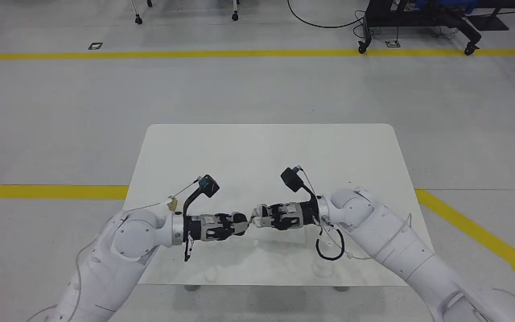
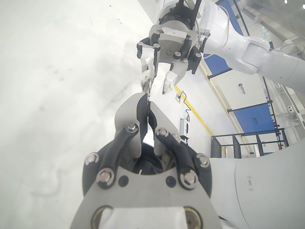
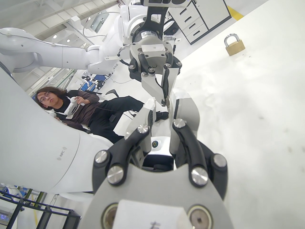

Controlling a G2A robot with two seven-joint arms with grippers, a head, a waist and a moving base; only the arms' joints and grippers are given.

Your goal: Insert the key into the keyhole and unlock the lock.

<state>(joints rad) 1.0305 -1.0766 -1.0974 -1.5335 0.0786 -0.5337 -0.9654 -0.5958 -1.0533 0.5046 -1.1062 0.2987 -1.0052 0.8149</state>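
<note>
**Left gripper** (image 1: 240,219): located in the lower centre of the top view, over the white surface (image 1: 322,153). It points toward the right of the frame. The fingers are pressed together and pinch the key (image 3: 168,101). In the left wrist view, the key (image 2: 148,100) appears edge-on as a thin dark blade projecting from between the closed tips of the left gripper (image 2: 147,102).

**Right gripper** (image 1: 260,216): positioned directly opposite, pointing toward the left of the top view, tip to tip with the left gripper. The fingers are spread. In the right wrist view, the key head lies between the two parted tips of the right gripper (image 3: 166,104), held there by the left gripper (image 3: 164,97). In the left wrist view, the key tip sits at one finger (image 2: 145,82) of the right gripper (image 2: 156,88); contact cannot be confirmed.

**Lock** (image 3: 234,45): a brass padlock with a closed silver shackle. It rests on the surface (image 3: 238,101), well apart from both grippers.
</note>
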